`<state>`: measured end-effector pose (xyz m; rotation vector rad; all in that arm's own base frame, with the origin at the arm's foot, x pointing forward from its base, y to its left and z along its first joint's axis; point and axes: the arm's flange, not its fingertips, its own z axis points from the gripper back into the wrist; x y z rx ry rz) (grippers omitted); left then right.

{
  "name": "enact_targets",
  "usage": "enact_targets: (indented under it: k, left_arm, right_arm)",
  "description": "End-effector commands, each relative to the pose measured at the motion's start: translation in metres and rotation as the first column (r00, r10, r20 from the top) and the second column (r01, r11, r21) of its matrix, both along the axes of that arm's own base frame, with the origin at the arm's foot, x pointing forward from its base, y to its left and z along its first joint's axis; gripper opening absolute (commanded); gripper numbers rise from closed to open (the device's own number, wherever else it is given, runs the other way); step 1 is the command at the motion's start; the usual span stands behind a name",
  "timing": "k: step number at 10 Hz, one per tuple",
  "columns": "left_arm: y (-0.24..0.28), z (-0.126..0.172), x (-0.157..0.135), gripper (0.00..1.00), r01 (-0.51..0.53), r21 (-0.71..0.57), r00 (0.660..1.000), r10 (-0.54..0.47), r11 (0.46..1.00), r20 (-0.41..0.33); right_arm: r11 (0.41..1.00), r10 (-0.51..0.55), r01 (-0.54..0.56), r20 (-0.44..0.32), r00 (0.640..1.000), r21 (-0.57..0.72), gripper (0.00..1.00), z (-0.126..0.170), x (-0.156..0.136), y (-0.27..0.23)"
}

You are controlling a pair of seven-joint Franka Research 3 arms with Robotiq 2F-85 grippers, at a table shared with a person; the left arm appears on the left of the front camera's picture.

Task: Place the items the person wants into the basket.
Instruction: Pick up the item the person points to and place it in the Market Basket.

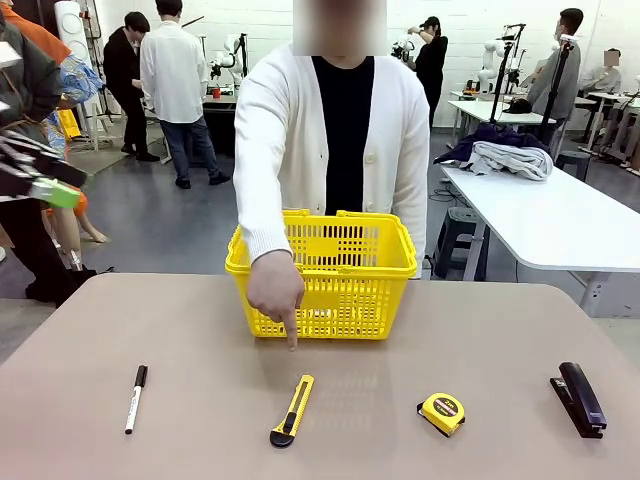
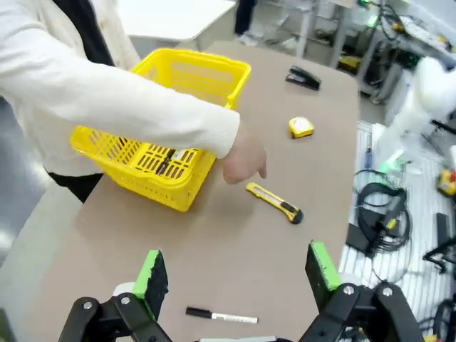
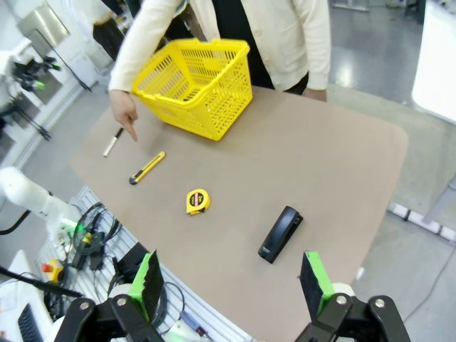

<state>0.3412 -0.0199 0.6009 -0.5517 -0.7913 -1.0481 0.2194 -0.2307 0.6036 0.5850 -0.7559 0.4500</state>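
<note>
My left hand (image 2: 236,265) and right hand (image 3: 229,269) spread wide, empty. In front of basket (image 1: 345,295), person's hand (image 1: 275,290) points down at knife (image 1: 292,410) lying on table (image 1: 100,340) just before basket: likely wanted item, so my next pick.

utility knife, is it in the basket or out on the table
Out. The utility knife lies flat on the table, on the robot's side of the basket, just below the person's pointing hand.

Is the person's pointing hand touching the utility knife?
Apart. The front view shows bare tabletop between the hand and the utility knife.
</note>
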Motion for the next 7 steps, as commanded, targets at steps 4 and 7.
enact_targets:
  k: [4, 7]
  left_arm:
    - [-0.126, -0.029, -0.024, 1.0, -0.09, 0.327, 0.933, 0.195, 0.941, -0.304]
    - [-0.152, -0.046, -0.019, 1.0, -0.097, 0.446, 0.913, 0.258, 0.89, -0.315]
  right_arm:
    - [1.0, 0.012, -0.012, 0.017, 1.0, 0.016, 1.0, 0.0, 0.001, -0.001]
    - [1.0, 0.012, -0.012, 0.017, 1.0, 0.016, 1.0, 0.0, 0.001, -0.001]
